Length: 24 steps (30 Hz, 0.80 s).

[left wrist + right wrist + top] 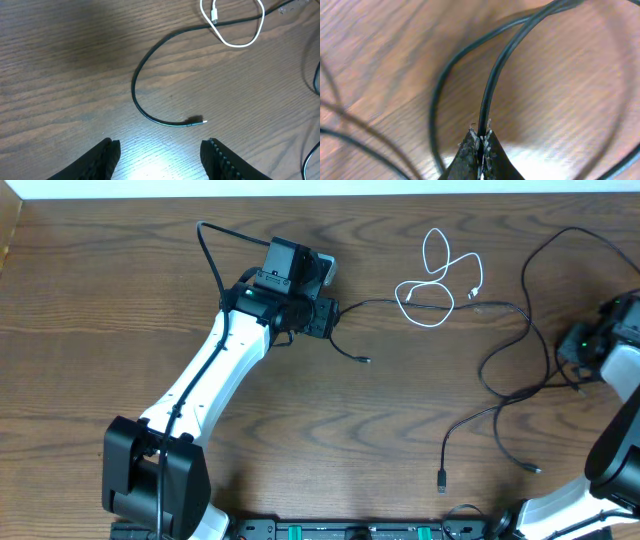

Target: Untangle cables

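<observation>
A short white cable (440,280) lies looped at the back centre, crossed by a long black cable (400,304) whose plug end (365,360) rests beside my left gripper (328,318). In the left wrist view that gripper (160,156) is open above bare wood, with the plug (196,121) just ahead of its fingers and the white cable (235,42) farther off. More black cables (520,350) tangle at the right. My right gripper (578,372) sits on them; in the right wrist view it (481,137) is shut on one black cable (495,80).
Two loose black plug ends (441,478) (537,470) lie near the front right. The left arm's own thick black wire (212,255) arcs behind its wrist. The wooden table (330,430) ends at a white strip at the back.
</observation>
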Tool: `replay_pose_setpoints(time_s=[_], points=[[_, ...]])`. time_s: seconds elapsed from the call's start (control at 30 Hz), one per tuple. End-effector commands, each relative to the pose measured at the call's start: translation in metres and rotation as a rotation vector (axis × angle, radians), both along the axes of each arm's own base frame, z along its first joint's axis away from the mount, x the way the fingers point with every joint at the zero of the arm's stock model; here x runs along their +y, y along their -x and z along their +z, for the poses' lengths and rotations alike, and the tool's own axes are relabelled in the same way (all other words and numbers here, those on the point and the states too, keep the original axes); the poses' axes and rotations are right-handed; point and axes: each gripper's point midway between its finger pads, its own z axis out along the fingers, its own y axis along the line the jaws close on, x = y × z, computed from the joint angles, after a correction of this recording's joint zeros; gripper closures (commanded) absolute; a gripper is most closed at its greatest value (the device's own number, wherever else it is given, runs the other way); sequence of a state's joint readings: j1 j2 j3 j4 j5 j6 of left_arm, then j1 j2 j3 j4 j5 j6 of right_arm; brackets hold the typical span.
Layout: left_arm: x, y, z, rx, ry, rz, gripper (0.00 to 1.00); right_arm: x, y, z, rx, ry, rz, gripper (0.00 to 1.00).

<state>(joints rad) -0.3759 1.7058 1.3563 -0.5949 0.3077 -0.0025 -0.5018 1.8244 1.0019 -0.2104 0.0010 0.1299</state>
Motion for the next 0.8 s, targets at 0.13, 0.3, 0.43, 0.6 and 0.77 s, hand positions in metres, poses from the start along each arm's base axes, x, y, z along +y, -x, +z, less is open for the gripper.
replay_pose_setpoints(time_s=[0.13,0.3,0.43,0.6,0.77], points=[[0.002,0.001,-0.007,0.008,-0.02,-0.003,0.43,-0.041,0.014,0.006,-0.019,0.029,-0.116,0.99],[0.002,0.001,-0.007,0.008,-0.02,-0.003,0.43,-0.065,0.031,0.007,-0.024,0.028,-0.19,0.99],[0.002,0.002,-0.007,0.008,-0.02,-0.003,0.43,-0.078,0.041,0.006,-0.041,0.003,-0.252,0.99],[0.002,0.002,-0.007,0.008,-0.02,-0.003,0.43,-0.09,0.046,0.009,-0.071,-0.001,-0.282,0.99],[0.002,0.002,-0.007,0.008,-0.02,-0.003,0.43,-0.099,0.043,0.017,-0.106,0.007,-0.3,0.99]])
